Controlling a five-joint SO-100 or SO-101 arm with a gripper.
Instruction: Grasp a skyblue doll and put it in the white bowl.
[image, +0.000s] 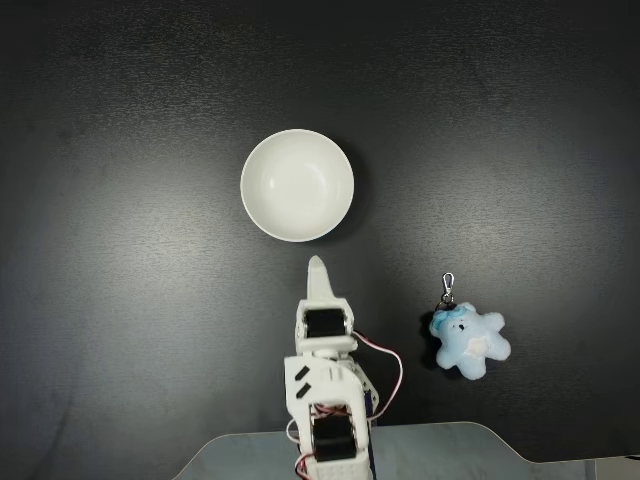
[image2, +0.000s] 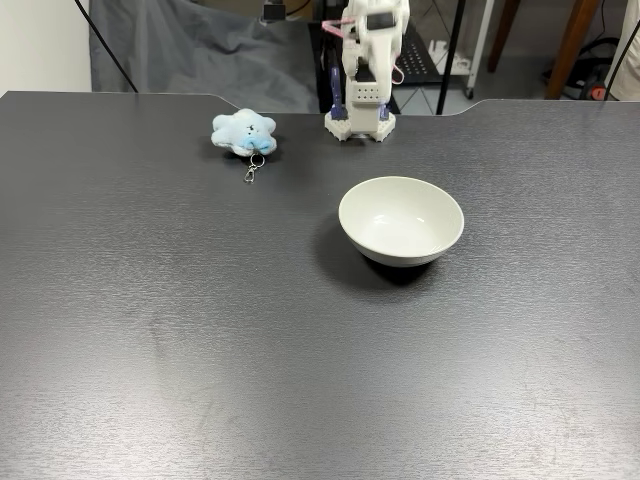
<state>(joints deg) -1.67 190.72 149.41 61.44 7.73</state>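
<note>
Nearest in a fixed view, round glossy white bowl (image2: 401, 219) on dark matte surface (image2: 180, 330). Beyond, left, fluffy skyblue plush doll (image2: 243, 131) with silver clasp, lying flat. Farthest, white claw (image: 317, 268), fingers together, well apart from doll, holding nothing.

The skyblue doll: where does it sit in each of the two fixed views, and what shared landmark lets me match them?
Fixed view from above: the skyblue doll lies lower right, right of the arm, clasp pointing up the picture.
Fixed view across the table: the skyblue doll lies upper left, left of the arm's base, clasp towards the camera.
Shared landmark: the white bowl, empty, near the middle of the table in both fixed views.
</note>
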